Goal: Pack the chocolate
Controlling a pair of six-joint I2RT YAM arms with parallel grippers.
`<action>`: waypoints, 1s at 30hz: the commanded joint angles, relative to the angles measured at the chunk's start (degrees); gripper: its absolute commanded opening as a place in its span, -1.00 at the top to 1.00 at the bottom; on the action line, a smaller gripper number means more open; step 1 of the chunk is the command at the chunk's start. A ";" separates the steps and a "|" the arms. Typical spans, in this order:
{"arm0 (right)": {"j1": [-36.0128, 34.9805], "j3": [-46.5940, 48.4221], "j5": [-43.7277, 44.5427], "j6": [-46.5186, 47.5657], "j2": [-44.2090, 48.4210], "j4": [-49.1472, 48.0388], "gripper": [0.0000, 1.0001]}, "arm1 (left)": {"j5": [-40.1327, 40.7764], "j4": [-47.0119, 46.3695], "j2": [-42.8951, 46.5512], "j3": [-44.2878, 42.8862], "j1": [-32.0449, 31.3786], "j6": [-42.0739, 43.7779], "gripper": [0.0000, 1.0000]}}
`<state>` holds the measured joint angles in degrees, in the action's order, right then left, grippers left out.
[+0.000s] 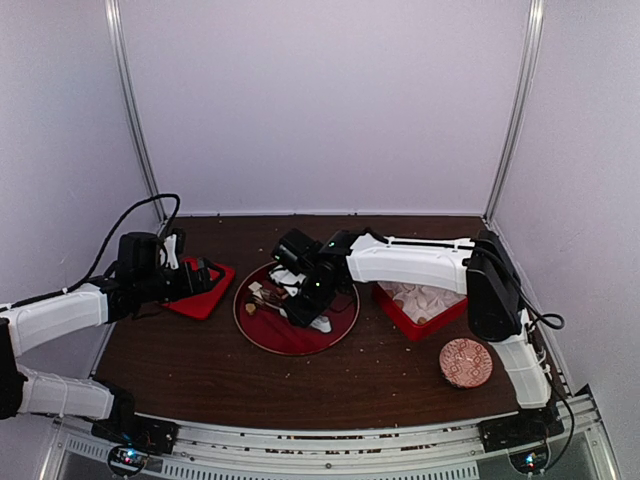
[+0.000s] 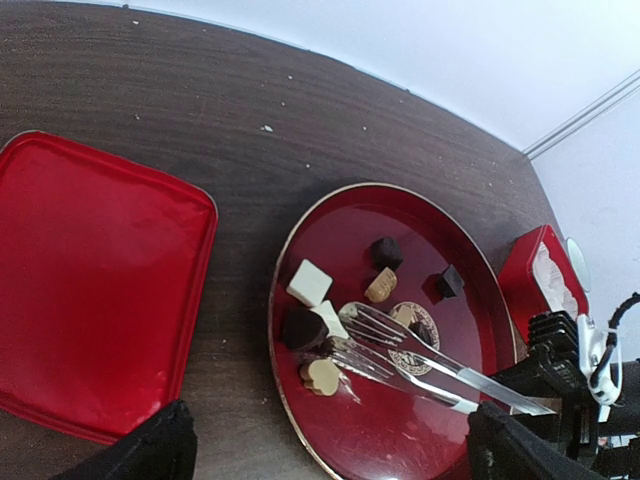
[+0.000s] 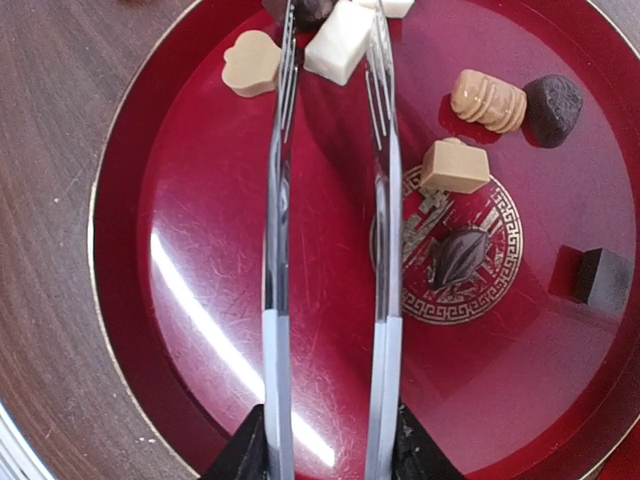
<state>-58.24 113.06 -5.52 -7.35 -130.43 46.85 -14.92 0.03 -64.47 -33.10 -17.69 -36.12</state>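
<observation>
We are clamping the tongs (image 3: 277, 250) in our right gripper (image 3: 325, 448), their tines straddling a white cube (image 3: 340, 45) of the chocolate (image 3: 455, 165) lying on the round plate (image 3: 200, 300), while our left gripper (image 2: 332, 455) is hovering wide open, empty, by the red tray (image 2: 90, 290).

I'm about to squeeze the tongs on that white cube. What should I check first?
1. Grip on tongs by right gripper: ok.
2. Tines straddle the white cube: ok.
3. Neighbours clear of tines: not ok; dark chocolate and tan heart crowd one tine.
4. Destination, red box, open: ok.
5. Clearance: left gripper over red lid, off the plate: ok.
</observation>
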 commanded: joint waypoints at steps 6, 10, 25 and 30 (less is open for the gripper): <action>1.22 -1.00 3.66 -1.05 2.53 -0.16 0.43 | 0.68 -2.29 -0.13 -0.23 -0.32 0.41 -0.94; 1.86 -1.67 2.54 -0.83 3.10 -0.45 0.48 | 0.44 -2.63 -0.72 -0.52 -0.32 0.35 -0.94; 2.37 -7.90 -5.33 -1.62 10.70 -5.37 0.63 | 0.43 -2.64 -1.08 -0.61 -0.32 0.44 -0.94; 2.60 -12.58 -5.24 -2.12 15.99 -7.35 0.68 | 0.32 -2.91 -0.78 -0.37 -0.30 0.04 -0.94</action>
<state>-56.21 102.65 -9.87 -8.45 -120.77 43.81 -14.92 0.01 -65.21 -33.10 -17.69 -36.12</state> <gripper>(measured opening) 0.272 0.969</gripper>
